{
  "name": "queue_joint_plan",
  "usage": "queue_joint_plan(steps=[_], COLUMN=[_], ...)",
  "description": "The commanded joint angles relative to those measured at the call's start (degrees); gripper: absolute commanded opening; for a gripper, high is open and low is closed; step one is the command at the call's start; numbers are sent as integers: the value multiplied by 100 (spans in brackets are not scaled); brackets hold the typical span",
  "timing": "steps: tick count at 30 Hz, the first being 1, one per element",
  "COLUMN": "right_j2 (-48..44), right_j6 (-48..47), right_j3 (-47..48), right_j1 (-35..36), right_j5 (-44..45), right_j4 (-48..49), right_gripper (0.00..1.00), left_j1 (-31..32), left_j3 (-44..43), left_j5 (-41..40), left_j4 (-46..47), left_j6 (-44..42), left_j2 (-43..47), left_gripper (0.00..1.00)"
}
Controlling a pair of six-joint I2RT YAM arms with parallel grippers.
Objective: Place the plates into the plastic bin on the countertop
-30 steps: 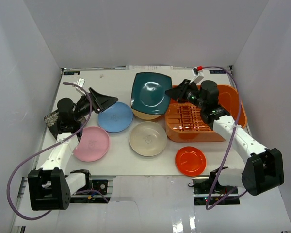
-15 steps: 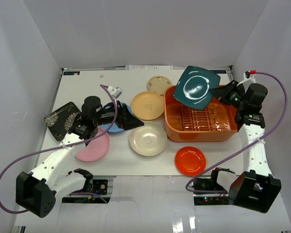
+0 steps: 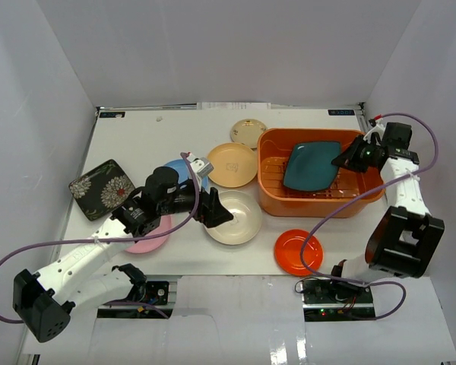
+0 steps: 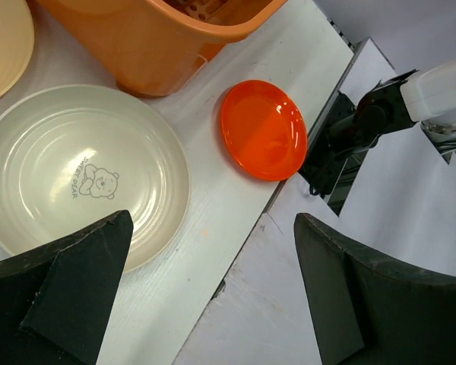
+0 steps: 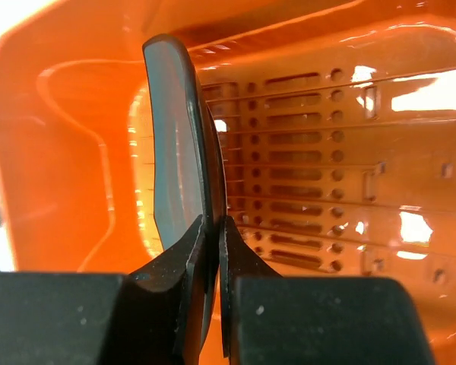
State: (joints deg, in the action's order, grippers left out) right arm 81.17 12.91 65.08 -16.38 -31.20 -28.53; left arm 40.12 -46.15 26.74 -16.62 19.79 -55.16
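Note:
The orange plastic bin stands at the right of the white countertop. My right gripper is shut on the rim of the dark teal plate, held low inside the bin; the right wrist view shows the plate edge-on between the fingers, above the ribbed floor. My left gripper is open and empty above the cream plate, also seen in the left wrist view. A red-orange plate lies near the front edge, also in the left wrist view.
A tan plate and a small beige plate lie left of the bin. A blue plate and a pink plate are partly hidden under my left arm. A black floral plate lies at the far left.
My right gripper has lowered the teal plate from above the bin's back rim into the bin. My left arm has swung right, from the blue plate to over the cream plate.

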Motion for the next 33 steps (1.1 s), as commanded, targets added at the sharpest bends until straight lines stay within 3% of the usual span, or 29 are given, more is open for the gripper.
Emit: queue_joint_plan(steps=[1,6,9,10,11,15,21,27,33], right_j2=[372,795,936,927,884,420,-214,-1223,-1902], right_j6=[-429,-464,-438,-360,-281,106,309,274,230], right_j3=[646,611,620,594,481,147,49,-328,-1234], right_j1=[-5,100,345,381,425,618,1013,1628,3595], right_j5=[-326,297,912,1010,1202,1608,2249,2347,2127], right_j4=[-231,-223,-162,-83,31,899,1262,1648,2615], right_gripper=[8,8,29,42,49,78,93,90,71], left_j1=[119,119,119,119,119,119,110,93,84], left_j3=[-228,-237,-228,-236,-219,-158,-131,-122,159], left_j5=[-529,-635,-705,-749,-871,-1206,-2119,-3391,-4659], left_j4=[-210,-219,-219,-201,-192,-122,-175,-359,-516], left_j6=[-212,-213,-178,-169,-134,16,507,989,1326], left_j2=[137,49,-21,-39,-74,-188,-399,-566,-320], left_gripper=[98,98,98,98,98,98,98,98,93])
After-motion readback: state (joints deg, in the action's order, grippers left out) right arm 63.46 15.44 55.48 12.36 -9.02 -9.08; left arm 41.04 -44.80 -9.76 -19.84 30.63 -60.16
